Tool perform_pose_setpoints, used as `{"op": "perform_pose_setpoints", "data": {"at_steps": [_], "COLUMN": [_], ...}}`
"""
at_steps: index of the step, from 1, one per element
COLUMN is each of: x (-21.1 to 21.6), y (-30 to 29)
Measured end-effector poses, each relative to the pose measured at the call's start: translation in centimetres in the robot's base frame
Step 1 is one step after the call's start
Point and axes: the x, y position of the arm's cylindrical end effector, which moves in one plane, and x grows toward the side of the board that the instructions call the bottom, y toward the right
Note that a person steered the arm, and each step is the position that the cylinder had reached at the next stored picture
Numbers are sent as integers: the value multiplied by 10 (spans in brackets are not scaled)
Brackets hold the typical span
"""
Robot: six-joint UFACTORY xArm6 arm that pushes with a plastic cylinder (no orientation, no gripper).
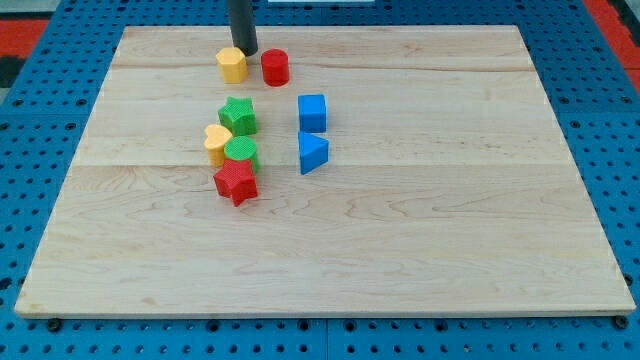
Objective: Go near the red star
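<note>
Pale wooden board (420, 240) on blue pegboard. My tip (246, 52), plain rod without jaws, stands at far edge, touching yellow hexagon block (231, 64), red cylinder (275, 67) just right. Red star (236, 182) well nearer, touching green cylinder (241, 152), beside yellow heart (217, 143).

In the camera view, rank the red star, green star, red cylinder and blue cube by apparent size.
Largest: red star.
Then green star and blue cube, too alike to separate.
Smallest: red cylinder, though it sits farthest up the board, so unsure.
</note>
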Motion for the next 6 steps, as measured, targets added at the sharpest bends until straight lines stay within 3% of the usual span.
{"op": "perform_pose_setpoints", "data": {"at_steps": [1, 3, 4, 5, 6], "x": [-30, -13, 31, 126, 211], "y": [0, -150, -183, -166, -80]}}
